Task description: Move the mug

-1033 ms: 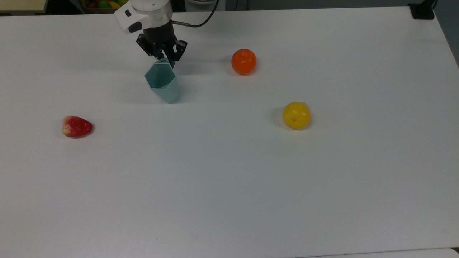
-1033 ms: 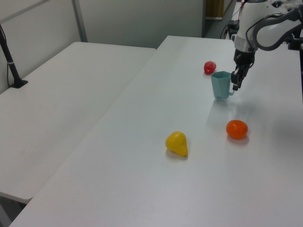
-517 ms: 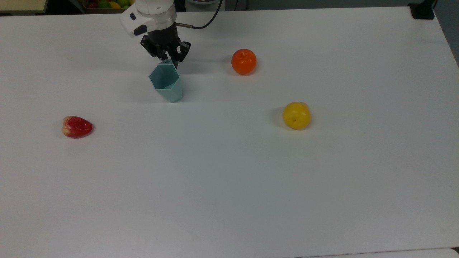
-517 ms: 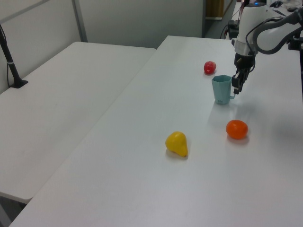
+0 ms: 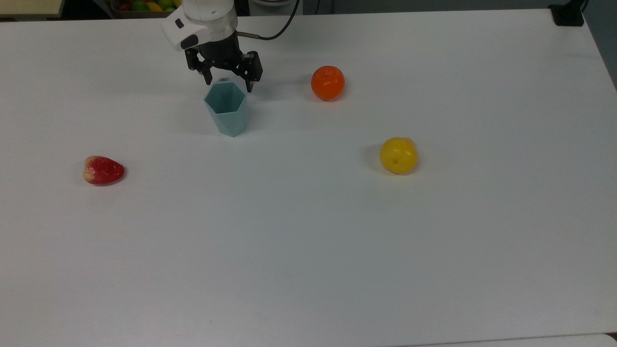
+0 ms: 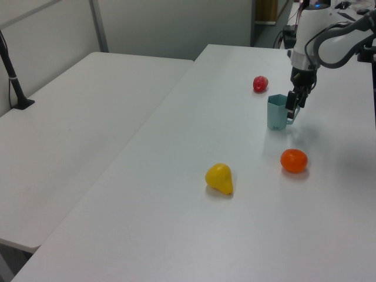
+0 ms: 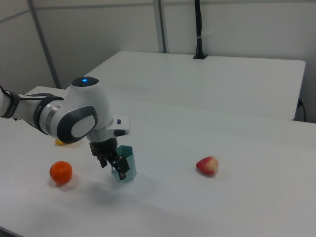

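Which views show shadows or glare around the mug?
Top view: the mug casts a soft, faint shadow on the table, no glare. Left view: a pale sheen lies on the table beside the mug. Right view: a dim shadow spreads under the gripper.

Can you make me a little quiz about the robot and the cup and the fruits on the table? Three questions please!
1. True or false: the mug stands upright on the table.
2. In the top view, which fruit sits nearest the mug? A) the red fruit B) the orange fruit C) the yellow fruit
3. Fill the gap: the pincer is ____, with a finger on either side of the mug's handle.

Key
1. True.
2. B.
3. Open.
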